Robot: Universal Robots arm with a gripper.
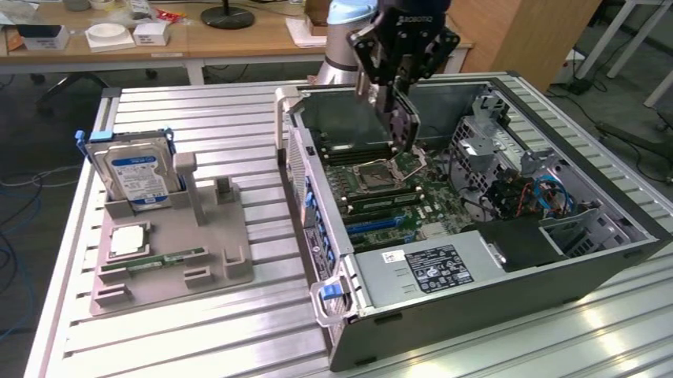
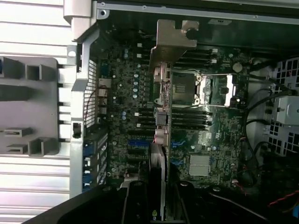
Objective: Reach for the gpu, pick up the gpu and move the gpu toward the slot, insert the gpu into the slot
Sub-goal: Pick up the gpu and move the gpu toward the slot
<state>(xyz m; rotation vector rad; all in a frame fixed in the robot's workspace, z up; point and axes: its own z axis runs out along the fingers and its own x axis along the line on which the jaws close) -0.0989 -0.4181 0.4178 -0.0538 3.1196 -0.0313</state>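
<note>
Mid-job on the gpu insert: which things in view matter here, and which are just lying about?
In the job:
- gripper, shut on the gpu over the open computer case
- blue slots on its board

Lying about, on the grey holder beside the case:
- hard drive
- memory stick
- square silvery chip

Beyond the far edge of the ribbed silvery desk [image 1: 179, 315] stands a long wooden table [image 1: 247, 43] carrying white boxes [image 1: 110, 36] and a round black base [image 1: 227, 16], with a wooden cabinet [image 1: 531, 35] beside it and a dark grey floor [image 1: 27, 146] strewn with cables [image 1: 620, 130].
</note>
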